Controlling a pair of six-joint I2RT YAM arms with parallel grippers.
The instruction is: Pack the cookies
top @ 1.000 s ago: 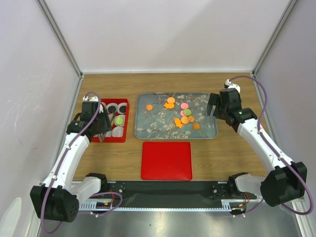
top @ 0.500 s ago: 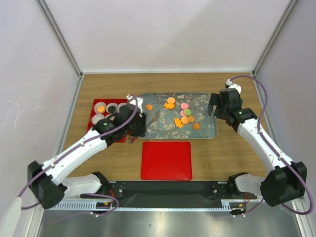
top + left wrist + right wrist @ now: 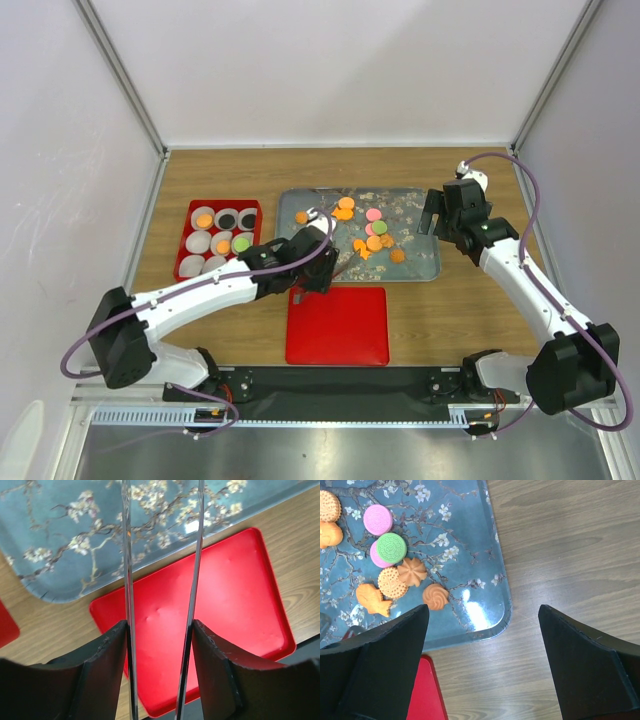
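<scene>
Several cookies (image 3: 372,234) in orange, pink and green lie on the blue flowered tray (image 3: 420,272). In the right wrist view a pink one (image 3: 378,519), a green one (image 3: 391,547) and an orange swirl (image 3: 435,596) show. My left gripper (image 3: 318,266) holds thin metal tongs (image 3: 127,570) and hovers over the tray's near edge (image 3: 50,575) and the red lid (image 3: 225,605). The tong tips are out of the left wrist view. My right gripper (image 3: 433,222) is open and empty above the tray's right edge (image 3: 470,605).
A red box (image 3: 192,208) at the left holds white paper cups, some with cookies: orange (image 3: 204,220), black (image 3: 227,218) and green (image 3: 241,243). The flat red lid (image 3: 337,325) lies in front of the tray. Walls close in on three sides.
My left arm has swung right from the red box to the tray's near edge, uncovering the cups. The right arm has not moved.
</scene>
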